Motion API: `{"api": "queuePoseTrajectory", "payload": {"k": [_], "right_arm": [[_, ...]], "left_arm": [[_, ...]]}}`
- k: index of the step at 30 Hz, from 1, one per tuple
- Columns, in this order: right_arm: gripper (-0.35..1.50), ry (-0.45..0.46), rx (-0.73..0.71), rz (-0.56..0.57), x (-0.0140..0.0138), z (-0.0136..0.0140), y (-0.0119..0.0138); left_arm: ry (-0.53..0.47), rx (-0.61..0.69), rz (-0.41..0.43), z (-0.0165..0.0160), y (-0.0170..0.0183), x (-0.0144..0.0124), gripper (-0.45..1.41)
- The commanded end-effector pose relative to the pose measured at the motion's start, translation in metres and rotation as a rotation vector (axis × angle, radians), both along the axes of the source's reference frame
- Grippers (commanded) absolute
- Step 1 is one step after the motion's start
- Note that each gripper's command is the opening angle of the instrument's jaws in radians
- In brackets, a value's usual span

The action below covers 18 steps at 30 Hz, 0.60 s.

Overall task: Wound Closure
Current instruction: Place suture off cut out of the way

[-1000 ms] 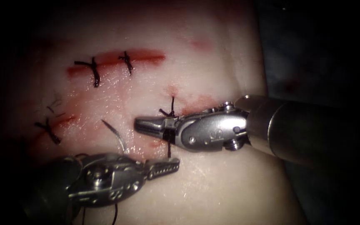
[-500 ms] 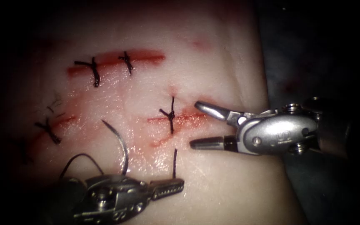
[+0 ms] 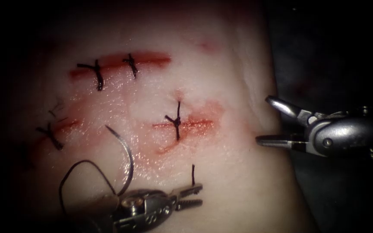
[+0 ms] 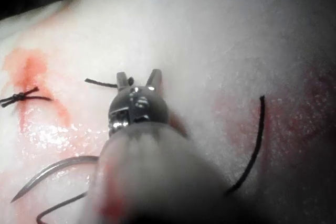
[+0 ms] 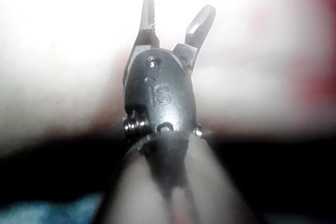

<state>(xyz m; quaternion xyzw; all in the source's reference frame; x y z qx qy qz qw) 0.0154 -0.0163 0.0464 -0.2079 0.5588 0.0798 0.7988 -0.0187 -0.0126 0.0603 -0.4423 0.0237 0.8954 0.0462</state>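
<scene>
The tissue (image 3: pixel 221 181) has a short red cut closed by a knotted stitch (image 3: pixel 177 121). My right tool (image 3: pixel 266 121) hangs open by the tissue's right edge and holds nothing; its parted jaws (image 5: pixel 178 6) also show in the right wrist view. My left tool (image 3: pixel 191 196) sits below the cut with its jaws slightly apart. A short cut thread end (image 3: pixel 193 174) stands up against its upper jaw. The curved needle (image 3: pixel 126 151) lies free on the tissue left of the stitch, tip pointing up-left, not in the tissue. Its thread (image 3: pixel 65 181) loops beside the left tool. In the left wrist view, the needle (image 4: pixel 52 169) lies to the lower left of the jaws (image 4: pixel 137 77).
A longer cut (image 3: pixel 121 60) with two stitches runs across the far part of the tissue. Another stitch (image 3: pixel 50 133) sits at the far left. Red fluid (image 3: pixel 160 149) smears the skin around the middle cut. A dark strand of thread (image 4: pixel 252 150) curves over the tissue beside the left tool.
The right tool's jaws, shut across the thread below the knot, opened and drew back to the right, leaving the thread severed. The left tool moved down with the cut end, jaws now parted.
</scene>
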Motion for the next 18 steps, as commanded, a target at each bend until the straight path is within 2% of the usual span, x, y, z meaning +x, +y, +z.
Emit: {"api": "queuePoseTrajectory", "payload": {"k": [1, 6, 10, 14, 16, 18], "right_arm": [[1.38, 0.008, -0.005, -0.006, 0.0014, 0.0008, 0.0], [1.38, 0.012, -0.002, -0.003, 0.0017, 0.0008, -0.0002], [1.4, 0.014, 0.002, -0.002, 0.0017, 0.0008, -0.0003], [1.4, 0.018, 0.011, 0.002, 0.0017, 0.0009, -0.0005], [1.4, 0.018, 0.01, 0.002, 0.0018, 0.0009, -0.0005], [1.4, 0.019, 0.013, 0.006, 0.002, 0.001, -0.0007]], "left_arm": [[0.008, 0.024, -0.03, 0.0009, 0.0002, 0.0004, 0.27], [0.023, 0.051, -0.061, 0.0004, 0.0003, 0.0026, 0.34], [0.044, 0.082, -0.092, -0.0012, 0.0001, 0.0054, 0.34], [0.047, 0.12, -0.124, -0.0022, -0.0001, 0.0063, 0.32], [0.004, 0.139, -0.144, -0.0028, -0.0001, 0.0063, 0.31], [-0.1, 0.139, -0.146, -0.0041, 0.0002, 0.006, 0.22]]}}
